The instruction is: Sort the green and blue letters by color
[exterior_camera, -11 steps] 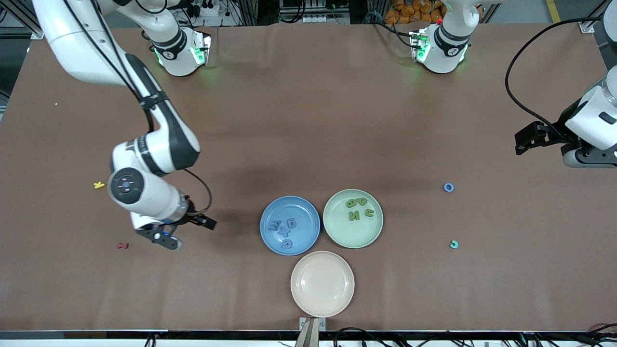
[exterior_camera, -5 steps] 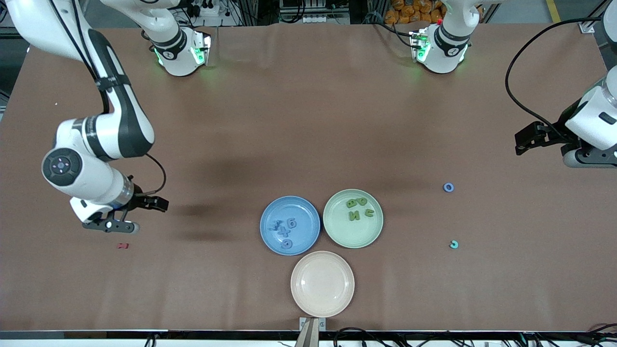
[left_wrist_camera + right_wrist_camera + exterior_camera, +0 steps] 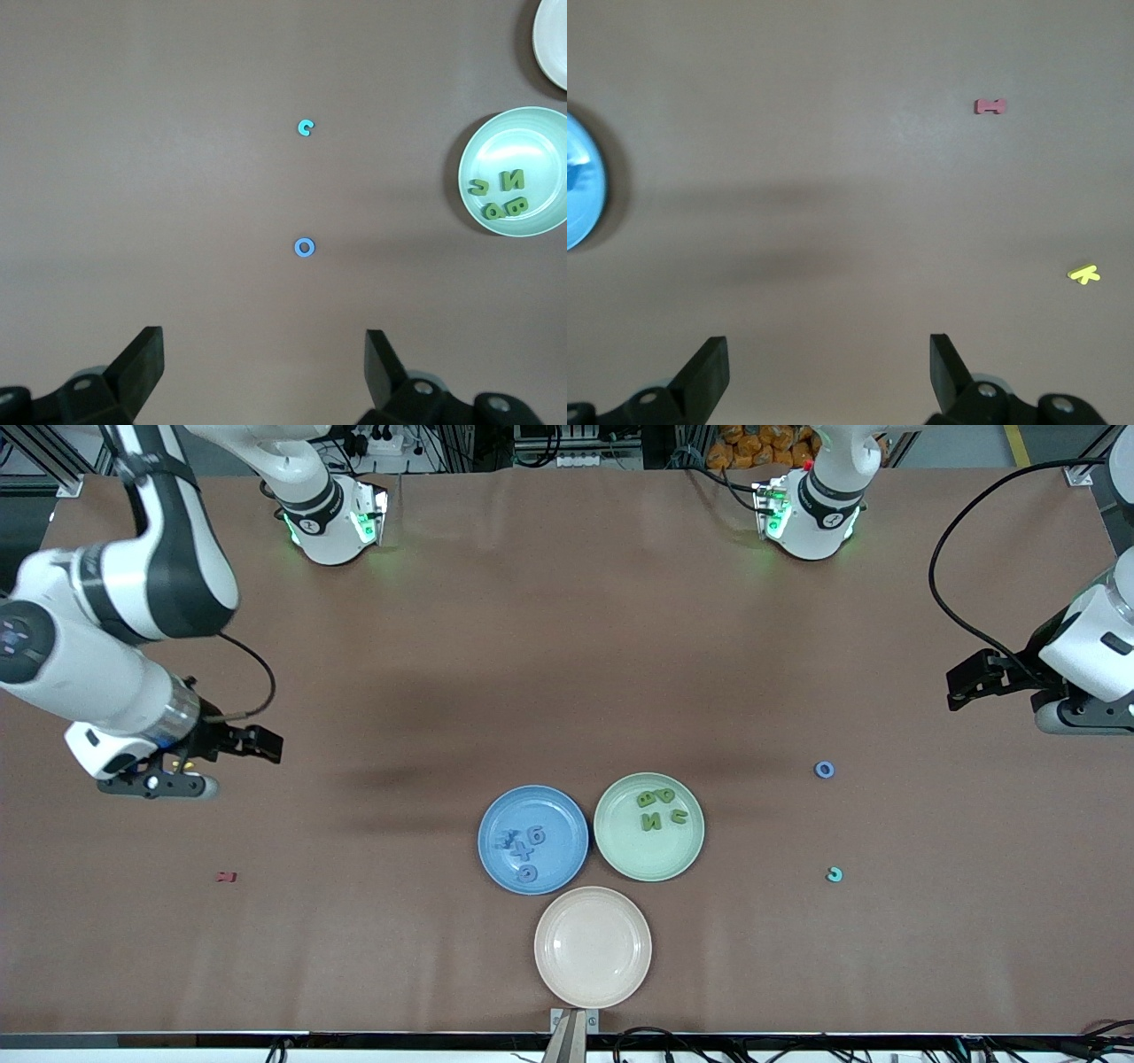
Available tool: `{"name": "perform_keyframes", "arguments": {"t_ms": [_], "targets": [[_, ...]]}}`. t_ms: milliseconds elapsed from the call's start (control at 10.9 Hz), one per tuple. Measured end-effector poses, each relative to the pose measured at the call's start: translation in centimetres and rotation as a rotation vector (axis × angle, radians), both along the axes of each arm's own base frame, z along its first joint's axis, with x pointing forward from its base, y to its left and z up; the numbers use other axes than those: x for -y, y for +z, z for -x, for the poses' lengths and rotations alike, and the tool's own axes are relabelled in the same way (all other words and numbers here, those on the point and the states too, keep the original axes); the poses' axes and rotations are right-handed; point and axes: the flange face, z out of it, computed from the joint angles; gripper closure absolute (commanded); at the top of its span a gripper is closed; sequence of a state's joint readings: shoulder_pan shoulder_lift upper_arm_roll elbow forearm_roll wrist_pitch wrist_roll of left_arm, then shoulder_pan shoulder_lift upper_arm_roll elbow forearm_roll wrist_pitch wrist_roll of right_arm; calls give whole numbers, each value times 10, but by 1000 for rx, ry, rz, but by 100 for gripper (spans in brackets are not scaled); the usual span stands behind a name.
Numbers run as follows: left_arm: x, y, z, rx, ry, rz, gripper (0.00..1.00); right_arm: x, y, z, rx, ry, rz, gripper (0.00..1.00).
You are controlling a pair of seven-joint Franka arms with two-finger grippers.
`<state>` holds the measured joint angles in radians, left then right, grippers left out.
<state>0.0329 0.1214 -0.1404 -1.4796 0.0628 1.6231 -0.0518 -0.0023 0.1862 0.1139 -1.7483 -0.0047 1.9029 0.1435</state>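
Observation:
Several blue letters lie in the blue plate. Several olive green letters lie in the pale green plate beside it. A blue O and a teal C lie loose on the table toward the left arm's end. My left gripper hangs open and empty over that end. My right gripper is open and empty over bare table at the right arm's end.
An empty beige plate sits nearer the front camera than the other two plates. A dark red letter and a yellow letter lie at the right arm's end. In the front view my right arm partly hides the yellow one.
My right arm has swung away from the blue plate toward its own end of the table, gripper open and empty throughout. The left arm has not moved.

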Motion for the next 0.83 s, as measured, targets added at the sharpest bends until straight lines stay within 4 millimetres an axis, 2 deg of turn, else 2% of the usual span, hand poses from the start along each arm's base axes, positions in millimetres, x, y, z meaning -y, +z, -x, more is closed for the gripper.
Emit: {"name": "perform_keyframes", "arguments": {"t_ms": [276,460,552,827], "targets": [[0,0,0,0,0,0,0,35,42,14,-14,54,-46,0],[0,0,0,0,0,0,0,40,79,14,25,57,-46,0],[0,0,0,0,0,0,0,43,91,13,38,53,-45,0],[0,0,0,0,0,0,0,52,108,15,37,50,-28,0]]}}
